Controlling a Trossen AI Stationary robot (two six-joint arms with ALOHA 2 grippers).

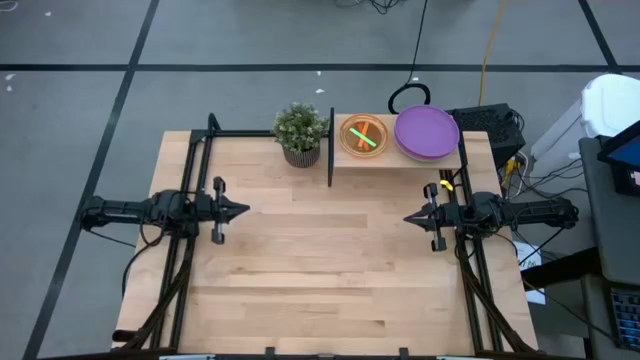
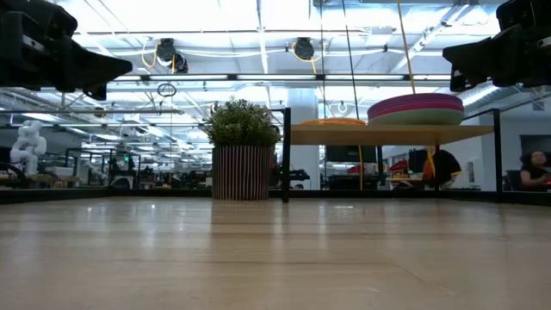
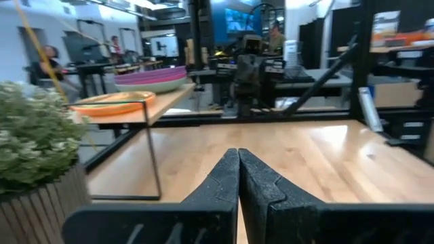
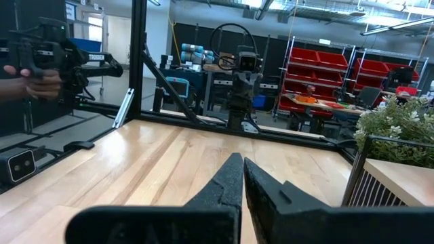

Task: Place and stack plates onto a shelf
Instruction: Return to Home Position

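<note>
Two stacks of plates rest flat on the shelf [image 1: 395, 160] at the table's far edge. The larger stack [image 1: 427, 132] shows purple on top, with magenta and teal rims below [image 2: 416, 109]. The smaller stack [image 1: 364, 136] is translucent orange with a lime green streak. My left gripper [image 1: 243, 210] is shut, level, at the table's left side, far from the shelf. My right gripper [image 1: 409, 217] is shut, level, at the right side, just in front of the shelf. Neither has anything between its fingers [image 3: 239, 177] [image 4: 239, 181].
A potted green plant [image 1: 300, 132] stands at the far edge, just left of the shelf's black upright edge [image 1: 331, 148]. Bare wooden tabletop [image 1: 320, 260] lies between the two arms. A person's hand [image 4: 30, 81] shows beyond the table in the right wrist view.
</note>
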